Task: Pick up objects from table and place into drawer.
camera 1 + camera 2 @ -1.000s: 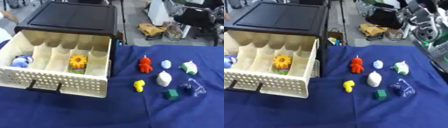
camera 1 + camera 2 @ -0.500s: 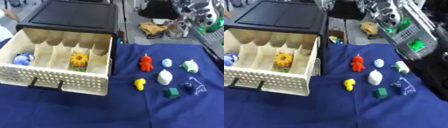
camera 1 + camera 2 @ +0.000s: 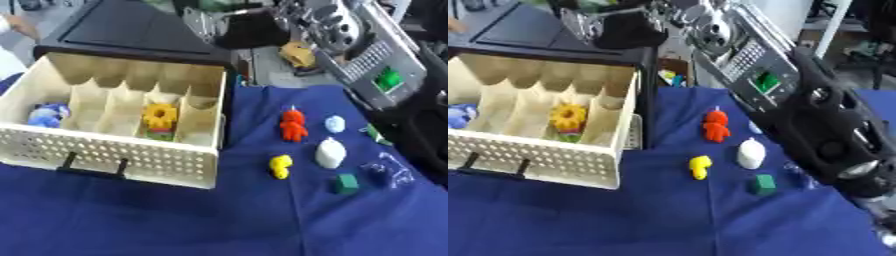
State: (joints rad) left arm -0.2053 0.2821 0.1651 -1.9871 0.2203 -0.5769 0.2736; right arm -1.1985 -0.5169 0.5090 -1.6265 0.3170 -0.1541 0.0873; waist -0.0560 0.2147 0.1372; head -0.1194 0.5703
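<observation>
Since a second ago the right arm point(image 3: 815, 115) has swung in from the upper right and now stretches across the far side of the table; its hand point(image 3: 210, 22) hangs above the black cabinet point(image 3: 131, 30), and whether the fingers are open or curled cannot be told; it seems to carry nothing. Loose on the blue cloth point(image 3: 219, 215) lie a red figure point(image 3: 293, 125), yellow piece point(image 3: 280, 166), white piece point(image 3: 330, 152) and green block point(image 3: 346, 183). Inside the open drawer point(image 3: 114, 155) sit a sunflower toy point(image 3: 160, 117) and a blue toy point(image 3: 48, 114). Risk: the forearm passes high over the pieces but could sweep them off the cloth if it sinks. No readable writing shows. No left hand appears.
</observation>
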